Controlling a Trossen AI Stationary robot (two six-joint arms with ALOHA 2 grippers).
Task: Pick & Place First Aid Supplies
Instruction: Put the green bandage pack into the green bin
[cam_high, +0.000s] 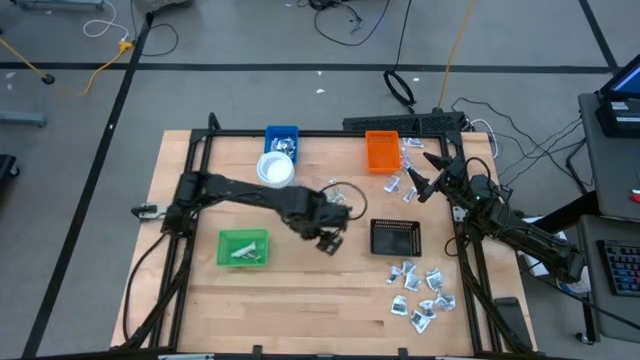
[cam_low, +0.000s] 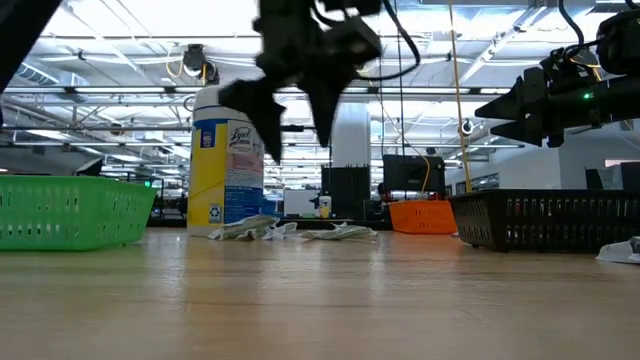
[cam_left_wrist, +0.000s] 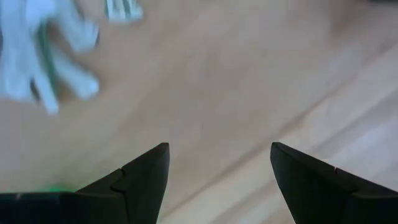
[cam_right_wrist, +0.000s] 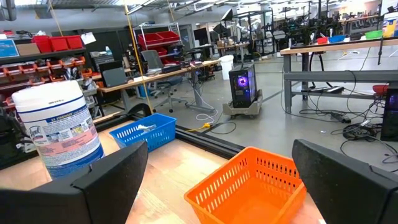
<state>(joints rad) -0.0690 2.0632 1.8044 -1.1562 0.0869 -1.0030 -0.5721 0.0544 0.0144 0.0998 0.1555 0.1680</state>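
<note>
Hovering left gripper (cam_high: 328, 243) spread | right gripper (cam_high: 425, 175) spread | packets (cam_left_wrist: 43, 50) blurred (indistinct)

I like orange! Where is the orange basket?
In the high view, the orange basket sits at the table's far edge, right of the blue basket, beside scattered packets.
</note>
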